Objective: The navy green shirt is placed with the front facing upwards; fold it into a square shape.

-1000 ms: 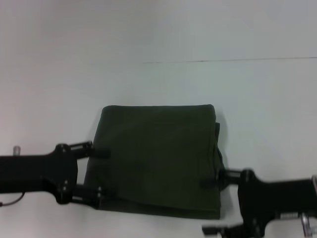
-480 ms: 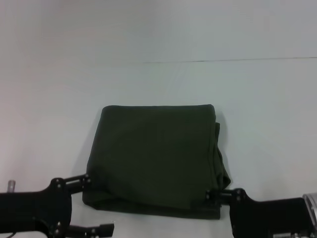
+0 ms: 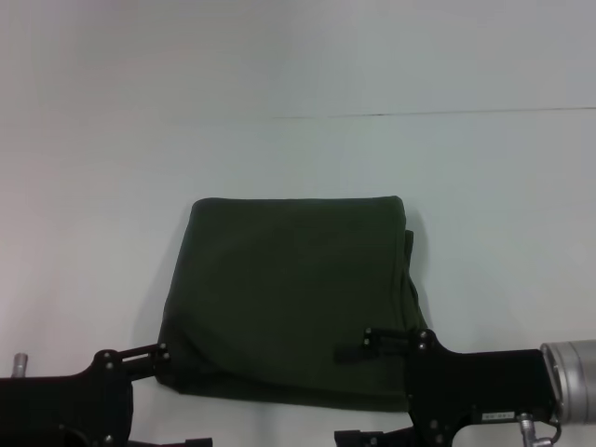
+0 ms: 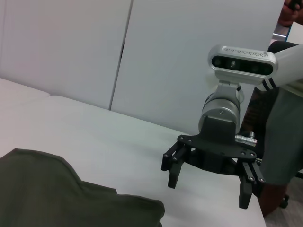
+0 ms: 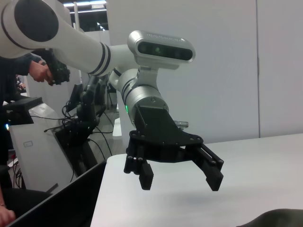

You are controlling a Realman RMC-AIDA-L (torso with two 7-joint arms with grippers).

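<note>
The navy green shirt [image 3: 289, 289] lies on the white table [image 3: 112, 186], folded into a roughly square dark olive block with layered edges down its right side. No lettering or collar shows. My left gripper [image 3: 182, 399] hovers open at the shirt's near left corner, holding nothing. Near the shirt's near right corner my right gripper [image 3: 340, 396] is also open and empty. The left wrist view shows the right gripper [image 4: 207, 193] above bare table beside the shirt [image 4: 57, 194]. In the right wrist view the left gripper [image 5: 180, 184] hangs with its fingers spread, a sliver of shirt [image 5: 274, 220] below.
A thin seam [image 3: 419, 114] crosses the table at the back. Off the table's edge, the right wrist view shows a stand with cables [image 5: 80, 137] and a person [image 5: 28, 71]. The table corner [image 4: 253, 215] ends near a seated person [image 4: 284, 123].
Both grippers have drawn back from the shirt's left and right edges toward the near edge of the table. The right gripper then shifted left. The shirt stays as it was.
</note>
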